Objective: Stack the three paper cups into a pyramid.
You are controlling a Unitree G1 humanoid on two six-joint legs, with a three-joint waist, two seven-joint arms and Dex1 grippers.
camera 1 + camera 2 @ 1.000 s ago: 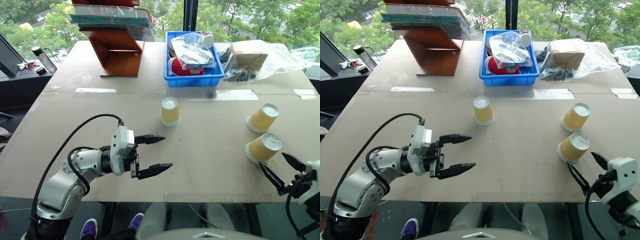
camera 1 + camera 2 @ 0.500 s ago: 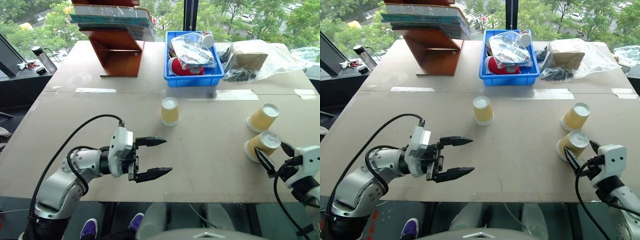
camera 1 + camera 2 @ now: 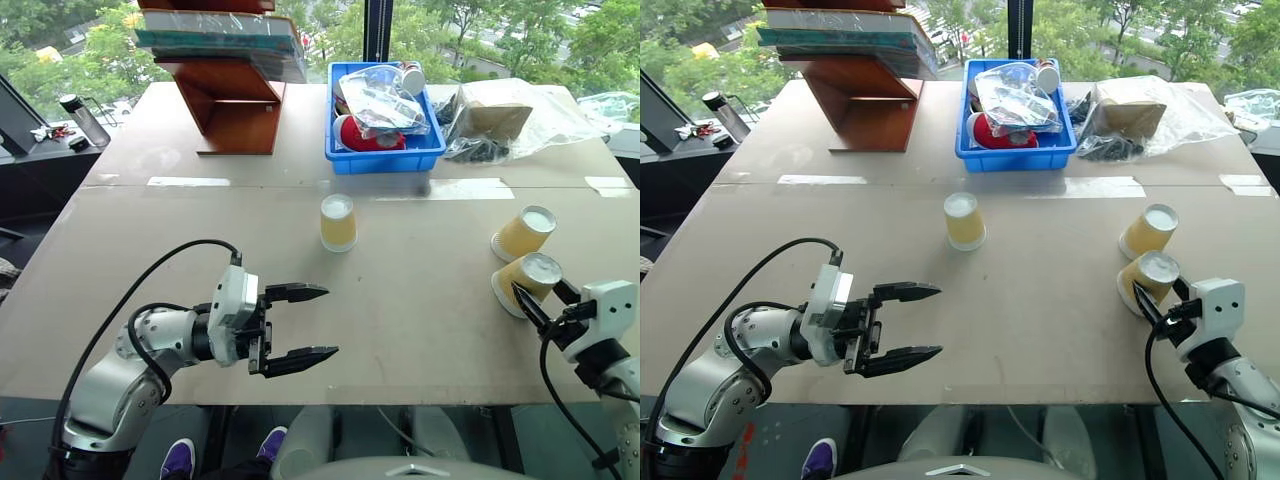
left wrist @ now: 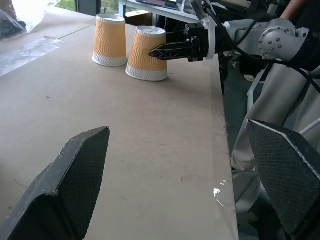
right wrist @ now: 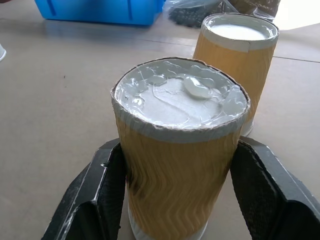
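The right gripper (image 5: 172,195) pinches the nearest upturned ribbed yellow paper cup (image 5: 177,145) at the table's (image 3: 420,330) right edge, a second cup (image 3: 524,234) just behind, the third (image 3: 338,222) mid-table. The left gripper (image 3: 305,324) hangs spread.

Wide bare surface (image 3: 420,330) lies open between the middle cup (image 3: 338,222) and the two right-hand cups (image 3: 524,234), which crowd each other; the blue bin (image 3: 385,158) and wooden rack (image 3: 235,110) block the far side.
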